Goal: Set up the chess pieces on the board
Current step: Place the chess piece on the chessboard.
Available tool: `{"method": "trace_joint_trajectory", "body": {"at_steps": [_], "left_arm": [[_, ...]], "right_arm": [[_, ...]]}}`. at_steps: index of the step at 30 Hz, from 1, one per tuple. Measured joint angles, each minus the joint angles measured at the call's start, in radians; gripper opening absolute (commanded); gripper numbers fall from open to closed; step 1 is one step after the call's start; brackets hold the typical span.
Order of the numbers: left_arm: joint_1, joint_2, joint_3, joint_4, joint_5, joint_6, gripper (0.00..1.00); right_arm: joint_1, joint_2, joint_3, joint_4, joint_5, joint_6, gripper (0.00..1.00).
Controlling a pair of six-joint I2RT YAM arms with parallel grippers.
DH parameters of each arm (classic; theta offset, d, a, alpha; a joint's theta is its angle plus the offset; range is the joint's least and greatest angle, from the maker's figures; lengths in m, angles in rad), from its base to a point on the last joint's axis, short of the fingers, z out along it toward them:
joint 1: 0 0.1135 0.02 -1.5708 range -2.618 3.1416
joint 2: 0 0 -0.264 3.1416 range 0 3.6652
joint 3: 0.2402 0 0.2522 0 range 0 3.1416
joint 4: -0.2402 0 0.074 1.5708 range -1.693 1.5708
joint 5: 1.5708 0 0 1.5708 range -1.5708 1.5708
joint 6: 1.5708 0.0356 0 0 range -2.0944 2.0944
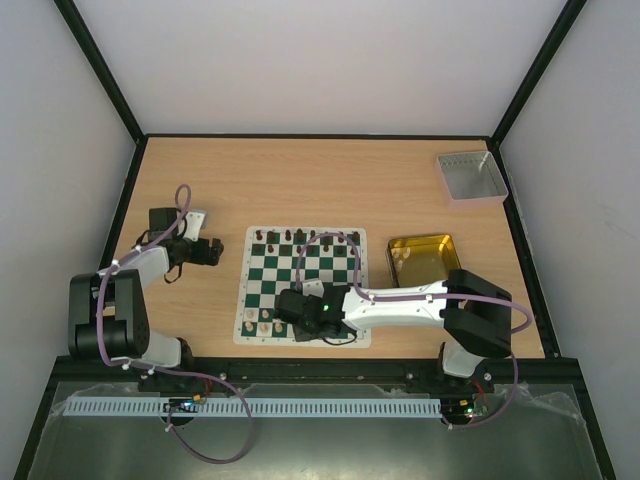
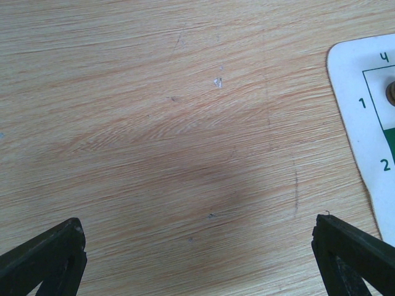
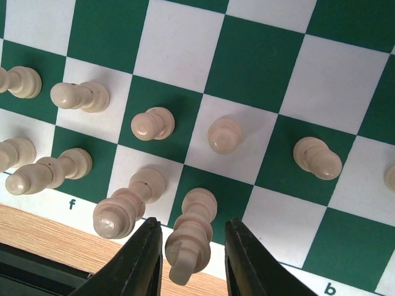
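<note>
Right wrist: right hand [image 3: 191, 223] part-open astride cream piece [image 3: 197, 209], narrow gaps; left hand [image 2: 197, 222] wide open, empty.

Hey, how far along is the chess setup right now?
Partly done. Dark pieces line the far edge of the board, and cream pieces stand in two rows on its near side. In hand: the right gripper straddles a tall cream piece in the edge row; whether it grips is unclear. The left gripper hangs open over the table. Left: edge-row squares to one side of that piece are bare.
</note>
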Motion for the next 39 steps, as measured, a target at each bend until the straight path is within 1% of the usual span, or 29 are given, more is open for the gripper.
{"method": "trace_joint_trajectory", "body": {"at_steps": [7,23,31,39], "left_arm": [[0.000,0.000,0.000,0.000,0.000,0.000,0.99],[0.000,0.000,0.000,0.000,0.000,0.000,0.99],[0.000,0.000,0.000,0.000,0.000,0.000,1.00],[0.000,0.000,0.000,0.000,0.000,0.000,1.00]], "right_arm": [[0.000,0.000,0.014,-0.019,0.013,0.000,0.29],[0.000,0.000,0.023,-0.026,0.019,0.000,0.27],[0.000,0.001,0.013,-0.022,0.014,-0.004,0.19],[0.000,0.001,0.013,-0.024,0.015,-0.005,0.17]]}}
